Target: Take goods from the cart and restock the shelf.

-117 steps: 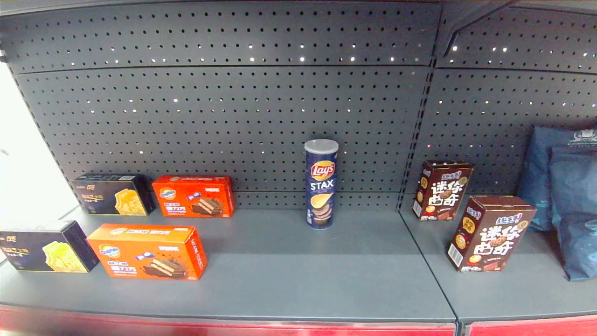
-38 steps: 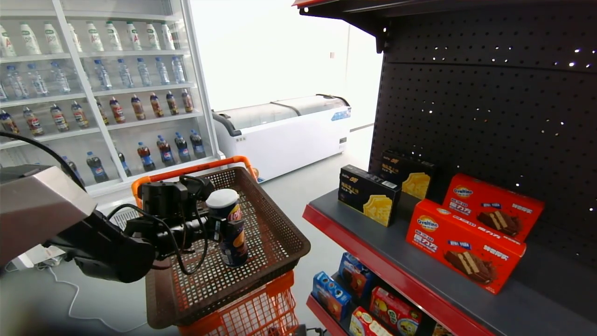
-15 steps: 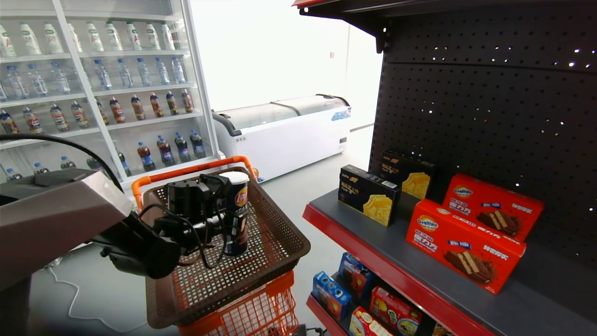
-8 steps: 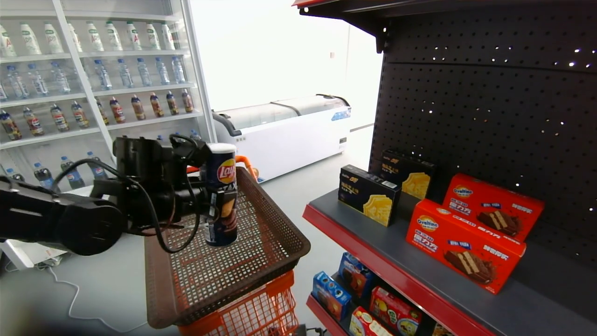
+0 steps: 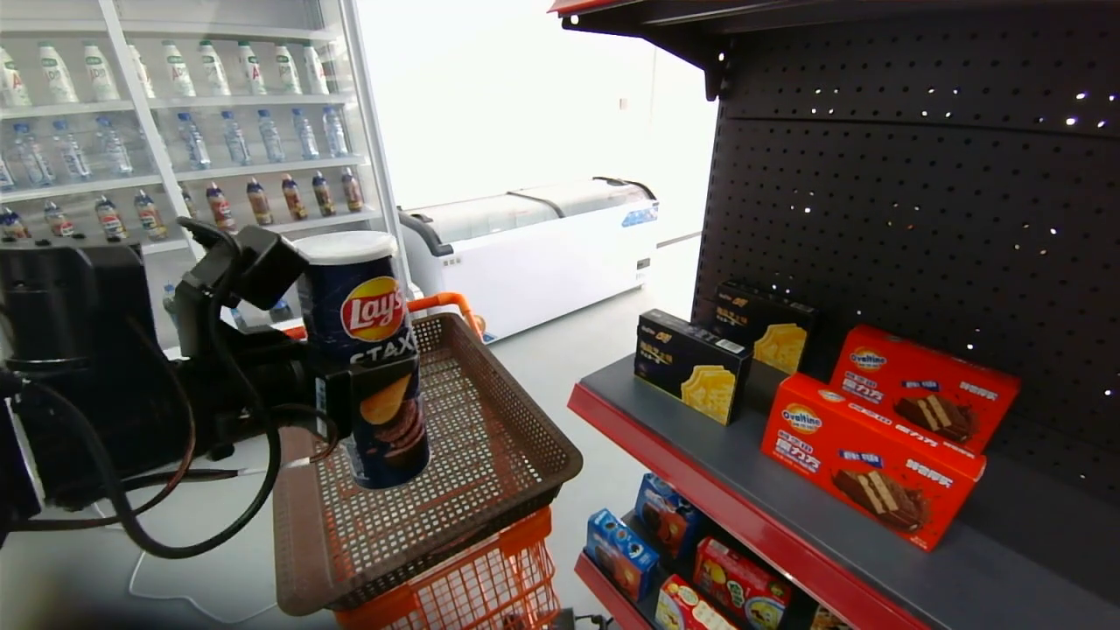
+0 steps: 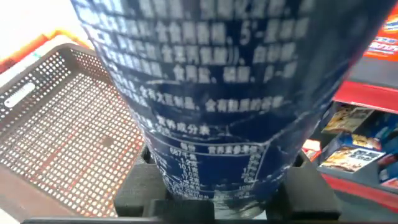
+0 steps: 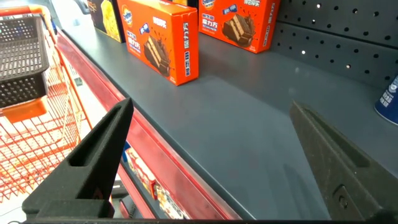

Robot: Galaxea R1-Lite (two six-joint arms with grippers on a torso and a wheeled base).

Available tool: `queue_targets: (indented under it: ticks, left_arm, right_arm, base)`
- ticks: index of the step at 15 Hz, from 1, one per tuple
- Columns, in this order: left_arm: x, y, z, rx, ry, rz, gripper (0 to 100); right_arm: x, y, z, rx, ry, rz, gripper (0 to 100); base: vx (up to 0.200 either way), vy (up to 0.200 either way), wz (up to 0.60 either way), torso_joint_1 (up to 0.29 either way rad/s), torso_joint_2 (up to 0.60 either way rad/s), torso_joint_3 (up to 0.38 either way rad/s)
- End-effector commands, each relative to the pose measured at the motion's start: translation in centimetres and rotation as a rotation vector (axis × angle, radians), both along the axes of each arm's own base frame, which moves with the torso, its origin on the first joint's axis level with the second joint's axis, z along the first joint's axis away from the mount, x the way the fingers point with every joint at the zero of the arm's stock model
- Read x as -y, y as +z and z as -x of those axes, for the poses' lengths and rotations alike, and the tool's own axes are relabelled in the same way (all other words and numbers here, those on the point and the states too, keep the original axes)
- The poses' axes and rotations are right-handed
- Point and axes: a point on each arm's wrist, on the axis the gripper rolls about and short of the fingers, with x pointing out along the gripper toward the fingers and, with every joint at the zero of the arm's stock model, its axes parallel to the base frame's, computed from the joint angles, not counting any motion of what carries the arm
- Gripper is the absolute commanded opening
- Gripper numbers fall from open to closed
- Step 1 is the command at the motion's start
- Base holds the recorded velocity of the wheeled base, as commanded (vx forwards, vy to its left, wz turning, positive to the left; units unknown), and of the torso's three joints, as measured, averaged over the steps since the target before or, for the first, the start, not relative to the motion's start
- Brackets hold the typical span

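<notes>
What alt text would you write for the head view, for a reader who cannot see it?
The left gripper holds an upright blue chip can above the brown basket of an orange cart. To the right, a dark shelf carries two black boxes and two orange boxes. A bottle fridge stands behind.

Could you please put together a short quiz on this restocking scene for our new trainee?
1. True or false: the left gripper holds the chip can upright.
2. The right gripper, by the shelf, is: A) open; B) shut, empty; C) shut on the chip can.
3. Fill in: the shelf holds ___ orange boxes.
Key: 1 true; 2 A; 3 two.
</notes>
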Motion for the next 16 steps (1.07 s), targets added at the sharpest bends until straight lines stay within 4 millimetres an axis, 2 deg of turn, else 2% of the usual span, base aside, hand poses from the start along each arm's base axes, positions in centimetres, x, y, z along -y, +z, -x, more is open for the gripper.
queue_targets:
  ticks: [1,5,7,10,14,16]
  left_arm:
    - [-0.4,1.5,2.2,0.062,-0.007,0.036,0]
    - [-0.1,3.0,2.1,0.107,-0.063,0.069,0]
    - [0.8,1.8,1.6,0.069,-0.094,0.058,0]
    - [2.1,-0.4,2.4,-0.015,-0.165,0.041,0]
    - [3.1,0.9,2.3,-0.026,-0.24,0.05,0]
    - [3.4,1.0,2.7,-0.043,-0.354,0.081,0]
  right_arm:
    - [0.0,0.0,0.0,0.001,0.0,0.0,100]
    - [0.0,0.0,0.0,0.001,0.0,0.0,100]
    - [0.0,0.0,0.0,0.001,0.0,0.0,100]
    - [0.0,0.0,0.0,0.001,0.0,0.0,100]
    - [0.0,0.0,0.0,0.001,0.0,0.0,100]
    - [0.0,0.0,0.0,0.001,0.0,0.0,100]
  base:
    - [0.0,0.0,0.0,0.0,0.0,0.0]
    - [0.0,0.0,0.0,0.0,0.0,0.0]
    - [0.0,0.0,0.0,0.0,0.0,0.0]
    - [0.0,0.0,0.0,0.0,0.0,0.0]
    - [0.0,0.0,0.0,0.0,0.0,0.0]
    - [0.0,0.0,0.0,0.0,0.0,0.0]
